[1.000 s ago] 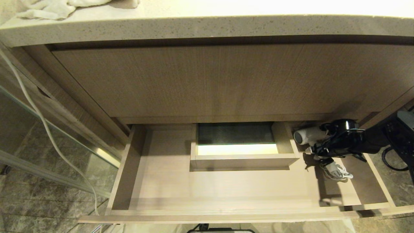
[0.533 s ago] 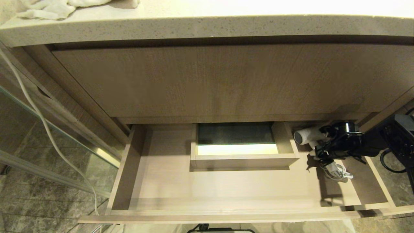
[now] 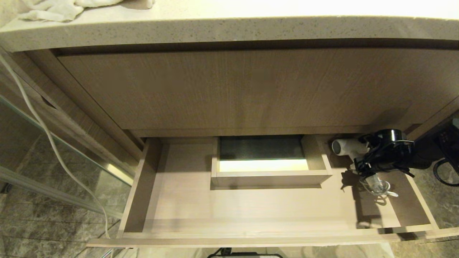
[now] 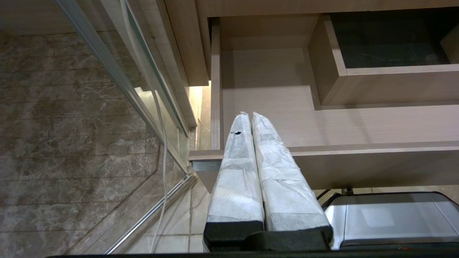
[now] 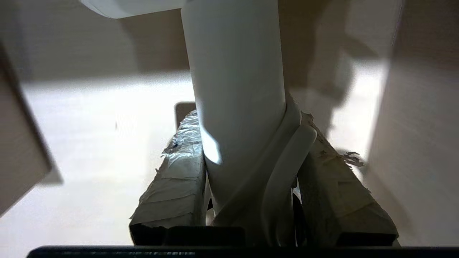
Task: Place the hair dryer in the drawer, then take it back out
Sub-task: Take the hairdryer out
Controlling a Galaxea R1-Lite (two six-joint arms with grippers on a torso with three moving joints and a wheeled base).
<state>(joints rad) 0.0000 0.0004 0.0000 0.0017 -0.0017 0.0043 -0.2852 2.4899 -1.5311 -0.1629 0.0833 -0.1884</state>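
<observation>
The right end effector [image 3: 362,165] now pinches the handle of the small white hair dryer [image 3: 346,147], lifted slightly rightward over the right end of the wide light-brown wood-grain drawer [image 3: 251,236]. The left end effector [image 4: 250,118], pressed together, stays parked beneath.

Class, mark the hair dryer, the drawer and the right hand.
hair dryer [image 3: 345,147], head view, on its white barrel.
drawer [image 3: 247,239], head view, on its front rim.
right hand [image 5: 251,157], right wrist view, midway between the fingertips.
</observation>
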